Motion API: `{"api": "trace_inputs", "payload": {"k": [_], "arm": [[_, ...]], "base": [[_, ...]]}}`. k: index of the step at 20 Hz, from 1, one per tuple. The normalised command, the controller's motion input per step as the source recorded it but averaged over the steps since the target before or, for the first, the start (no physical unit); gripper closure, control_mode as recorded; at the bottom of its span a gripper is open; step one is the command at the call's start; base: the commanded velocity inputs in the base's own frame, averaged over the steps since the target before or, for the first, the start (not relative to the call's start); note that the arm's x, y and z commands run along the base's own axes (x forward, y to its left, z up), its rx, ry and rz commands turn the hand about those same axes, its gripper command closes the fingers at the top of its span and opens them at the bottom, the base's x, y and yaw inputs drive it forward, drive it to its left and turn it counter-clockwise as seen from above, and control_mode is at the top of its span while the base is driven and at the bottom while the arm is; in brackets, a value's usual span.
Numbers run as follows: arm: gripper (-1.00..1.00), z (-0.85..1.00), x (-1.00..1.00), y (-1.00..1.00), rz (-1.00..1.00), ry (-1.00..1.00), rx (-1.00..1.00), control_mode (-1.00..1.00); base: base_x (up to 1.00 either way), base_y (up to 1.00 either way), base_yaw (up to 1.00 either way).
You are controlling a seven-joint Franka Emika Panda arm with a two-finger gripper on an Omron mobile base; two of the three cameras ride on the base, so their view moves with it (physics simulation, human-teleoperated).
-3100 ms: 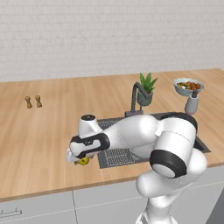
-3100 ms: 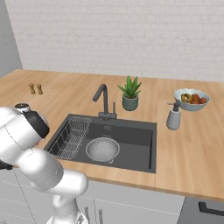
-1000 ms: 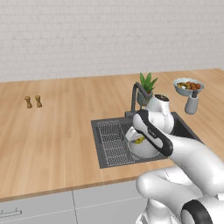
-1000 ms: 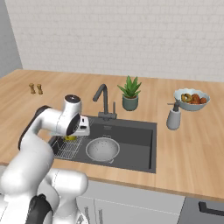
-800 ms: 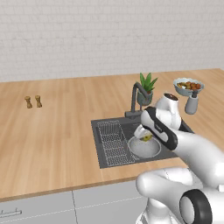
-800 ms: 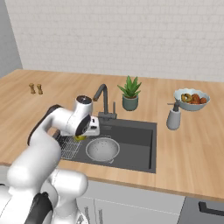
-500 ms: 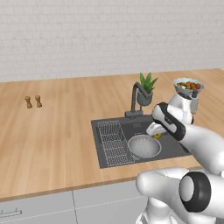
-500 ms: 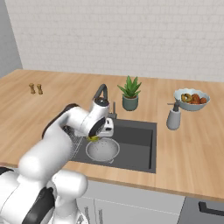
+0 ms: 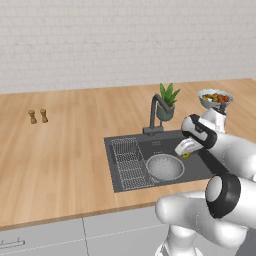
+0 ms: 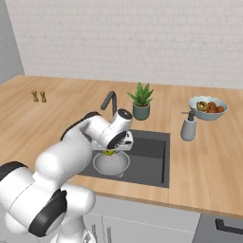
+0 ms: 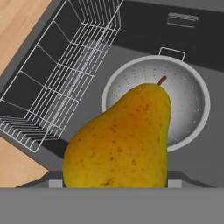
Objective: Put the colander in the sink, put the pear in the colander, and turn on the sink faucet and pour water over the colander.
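Observation:
The light grey colander [image 9: 165, 167] sits in the dark sink [image 9: 114, 165], to the right of its wire rack [image 9: 129, 161]. My gripper [image 9: 184, 149] hangs over the colander's right rim, shut on the yellow-green pear [image 9: 186, 155]. From the right base view the gripper [image 10: 114, 147] holds the pear [image 10: 110, 152] just above the colander [image 10: 112, 163]. The hand view has the pear [image 11: 120, 140] in front of the colander [image 11: 188, 94], between my fingertips. The dark faucet [image 9: 156, 112] stands behind the basin, and I see no water running.
A potted plant [image 9: 166, 102] stands right of the faucet. A soap dispenser [image 10: 189, 126] and a bowl of fruit [image 10: 208, 107] are on the counter right of the sink. Two small shakers [image 9: 37, 116] stand far left. The wire rack [image 11: 61, 78] fills the sink's left part.
My arm has swung right with the pear, from the front left of the sink, across the wire rack, to above the colander. The colander has stayed in place.

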Motion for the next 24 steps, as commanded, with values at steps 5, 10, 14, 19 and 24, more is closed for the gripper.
{"api": "trace_inputs", "payload": {"k": [5, 10, 14, 19, 24], "arm": [[1.00, -0.36, 0.26, 0.00, 0.08, 0.00, 0.03, -1.00], [1.00, -0.48, 0.41, 0.00, 0.07, 0.00, 0.02, -1.00], [1.00, -0.32, 0.48, 0.00, 0.08, 0.00, 0.02, -1.00], [1.00, -0.18, 0.40, 0.00, 0.07, 0.00, 0.03, -1.00], [1.00, -0.35, 0.13, -0.05, 0.05, 0.00, 0.00, -1.00]], "base": [[0.00, 0.00, 0.00], [0.00, 0.00, 0.00], [0.00, 0.00, 0.00], [0.00, 0.00, 0.00], [0.00, 0.00, 0.00]]}}
